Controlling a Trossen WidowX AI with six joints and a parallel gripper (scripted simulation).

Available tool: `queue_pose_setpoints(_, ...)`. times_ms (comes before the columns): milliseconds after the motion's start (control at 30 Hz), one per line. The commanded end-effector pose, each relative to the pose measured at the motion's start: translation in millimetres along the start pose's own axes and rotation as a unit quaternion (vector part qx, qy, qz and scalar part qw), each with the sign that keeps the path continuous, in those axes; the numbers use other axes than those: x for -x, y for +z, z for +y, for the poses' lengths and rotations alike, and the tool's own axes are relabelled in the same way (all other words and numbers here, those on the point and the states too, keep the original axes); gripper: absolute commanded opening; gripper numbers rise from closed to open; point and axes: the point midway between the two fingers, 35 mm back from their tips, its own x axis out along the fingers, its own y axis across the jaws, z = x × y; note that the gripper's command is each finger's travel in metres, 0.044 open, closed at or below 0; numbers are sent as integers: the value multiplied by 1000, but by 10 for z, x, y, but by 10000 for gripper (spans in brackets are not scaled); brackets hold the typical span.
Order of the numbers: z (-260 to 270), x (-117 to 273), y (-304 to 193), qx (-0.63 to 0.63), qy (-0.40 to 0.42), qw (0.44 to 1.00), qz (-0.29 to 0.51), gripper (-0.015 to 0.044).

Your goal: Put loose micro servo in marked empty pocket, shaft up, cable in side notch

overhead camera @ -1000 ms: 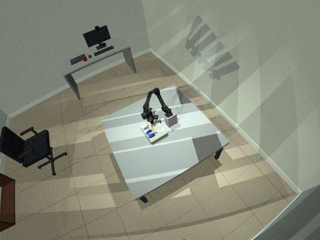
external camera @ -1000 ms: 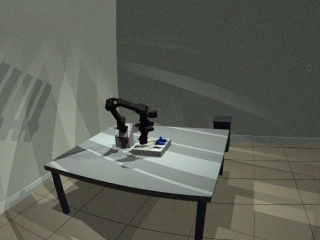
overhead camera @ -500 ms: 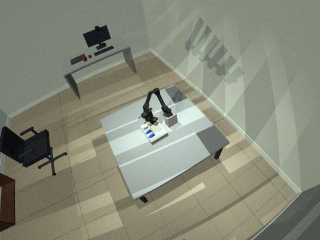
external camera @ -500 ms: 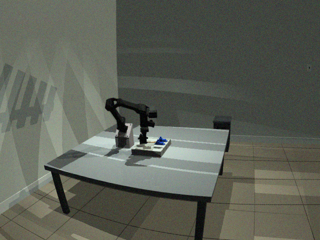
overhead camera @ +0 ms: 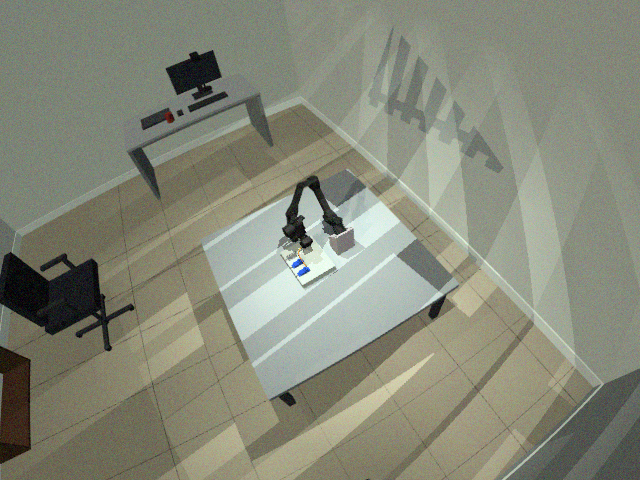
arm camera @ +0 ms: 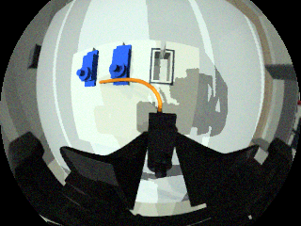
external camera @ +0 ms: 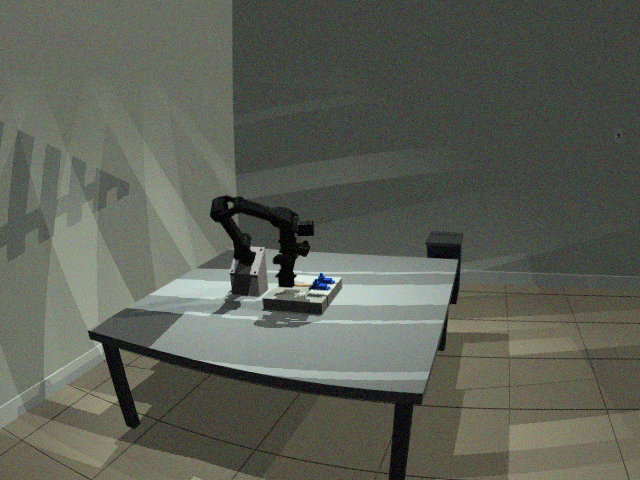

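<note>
The loose micro servo [arm camera: 162, 137] is black in the wrist view. My gripper [overhead camera: 306, 244] [external camera: 285, 283] [arm camera: 161, 136] is shut on it, above the robot's pale deck [overhead camera: 323, 267] [external camera: 290, 304] [arm camera: 85, 110]. The servo's round shaft end is at its lower end in the wrist view. Its orange cable [overhead camera: 299, 253] [external camera: 302, 285] [arm camera: 141, 81] leaves the upper end and arcs left towards the fitted blue servos. The marked pocket [arm camera: 150, 68] is empty, ahead of the held servo, with its notch at the far end. The servo's height above the deck is unclear.
Two blue servos [overhead camera: 303, 271] [external camera: 320, 285] [arm camera: 121, 56] sit in the deck left of the pocket in the wrist view. A grey-pink block [overhead camera: 342, 241] [external camera: 248, 284] stands beside the deck at the arm's base. Shadows and light stripes cross the table [overhead camera: 330, 330] [external camera: 258, 346].
</note>
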Motion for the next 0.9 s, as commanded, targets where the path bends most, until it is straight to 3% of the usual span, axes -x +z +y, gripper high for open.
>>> queue_pose_setpoints(0,-13,5,23,-10,-3,1000,-1,0)
queue_pose_setpoints(867,-42,15,1007,-12,-3,1000,-3,0)
